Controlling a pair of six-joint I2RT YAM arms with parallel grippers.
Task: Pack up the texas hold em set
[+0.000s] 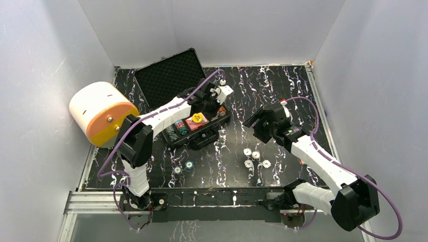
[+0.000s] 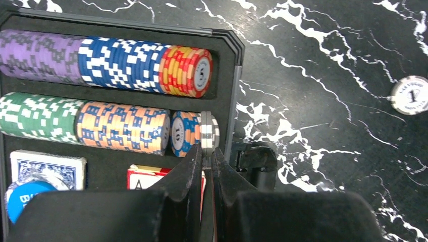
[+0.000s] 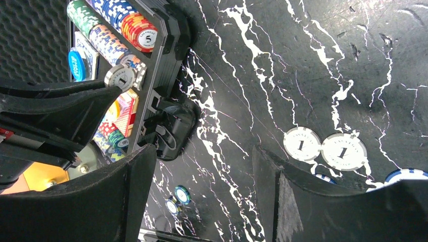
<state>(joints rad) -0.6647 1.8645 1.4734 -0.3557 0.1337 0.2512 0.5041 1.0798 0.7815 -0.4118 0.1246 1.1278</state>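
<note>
The black case (image 1: 220,119) lies open at the back left, its foam lid (image 1: 169,75) tilted back. Rows of multicoloured chips (image 2: 121,63) fill its tray, with a blue card deck (image 2: 48,167), a red card deck (image 2: 144,176) and a yellow button (image 1: 198,118). My left gripper (image 2: 207,151) is shut on a white-and-grey chip (image 2: 207,132), holding it on edge at the right end of the second row, against the orange-blue chips (image 2: 184,133). My right gripper (image 3: 202,176) is open and empty above the table, right of the case. Several white chips (image 3: 302,143) lie loose below it.
Two blue-green chips (image 1: 183,167) lie near the front edge, left of centre. A big white-and-orange cylinder (image 1: 101,113) stands at the left wall. The case's handle (image 3: 169,132) juts out from its front side. White walls enclose the black marbled table (image 1: 272,91).
</note>
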